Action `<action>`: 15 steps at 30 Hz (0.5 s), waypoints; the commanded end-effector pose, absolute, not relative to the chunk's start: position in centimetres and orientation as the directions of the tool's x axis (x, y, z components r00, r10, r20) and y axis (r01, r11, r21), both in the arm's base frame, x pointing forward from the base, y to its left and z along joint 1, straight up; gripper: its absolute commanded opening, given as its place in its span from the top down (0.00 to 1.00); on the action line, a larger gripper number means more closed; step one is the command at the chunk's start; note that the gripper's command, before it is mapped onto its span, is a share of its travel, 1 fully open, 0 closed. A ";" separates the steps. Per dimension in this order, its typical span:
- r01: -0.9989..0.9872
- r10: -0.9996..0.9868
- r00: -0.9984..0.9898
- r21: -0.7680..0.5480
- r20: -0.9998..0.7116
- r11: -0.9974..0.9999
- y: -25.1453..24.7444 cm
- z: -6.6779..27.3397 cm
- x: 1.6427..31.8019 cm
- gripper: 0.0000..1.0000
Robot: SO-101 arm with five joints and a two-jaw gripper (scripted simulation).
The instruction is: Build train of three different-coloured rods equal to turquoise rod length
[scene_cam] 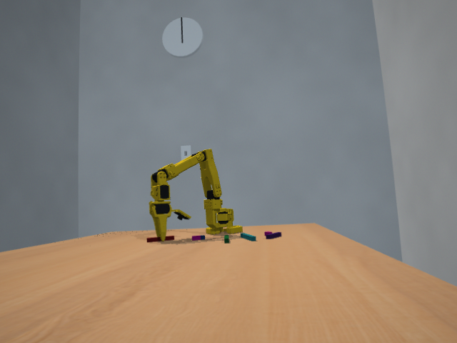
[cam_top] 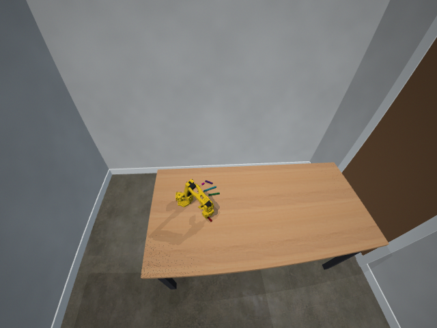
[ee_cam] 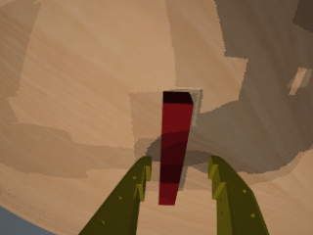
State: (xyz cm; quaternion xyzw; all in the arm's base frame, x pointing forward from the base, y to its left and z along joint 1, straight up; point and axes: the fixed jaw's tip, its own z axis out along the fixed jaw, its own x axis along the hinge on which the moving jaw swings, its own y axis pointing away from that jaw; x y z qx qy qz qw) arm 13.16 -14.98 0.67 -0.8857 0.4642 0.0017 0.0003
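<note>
The red rod (cam_top: 209,219) (scene_cam: 170,238) (ee_cam: 173,142) lies flat on the table. My gripper (scene_cam: 162,239) (ee_cam: 180,164) is open and low over it, one finger on each side of its near part in the wrist view, with space between each finger and the rod. The turquoise rod (cam_top: 210,188) (scene_cam: 248,236) and the green rod (cam_top: 214,193) (scene_cam: 226,239) lie apart from it. A magenta rod (scene_cam: 195,238) and a blue rod (scene_cam: 202,237) appear end to end in the exterior view; the arm hides them in the top view. Whether they touch is unclear.
A purple rod (cam_top: 209,182) (scene_cam: 274,235) and another magenta rod (cam_top: 203,184) (scene_cam: 268,233) lie near the back, beyond the turquoise rod. The arm's base (cam_top: 183,199) (scene_cam: 223,229) stands left of the rods in the top view. Arm shadows cross the table (cam_top: 282,212).
</note>
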 end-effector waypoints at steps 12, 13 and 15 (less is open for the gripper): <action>-0.823 -0.821 0.566 -0.011 0.072 -0.569 -15.8 1.8 13.8 0.90; -0.823 -0.821 0.566 -0.011 0.072 -0.569 -15.8 1.8 13.8 0.90; -0.823 -0.821 0.566 -0.011 0.072 -0.569 -15.8 1.8 13.8 0.92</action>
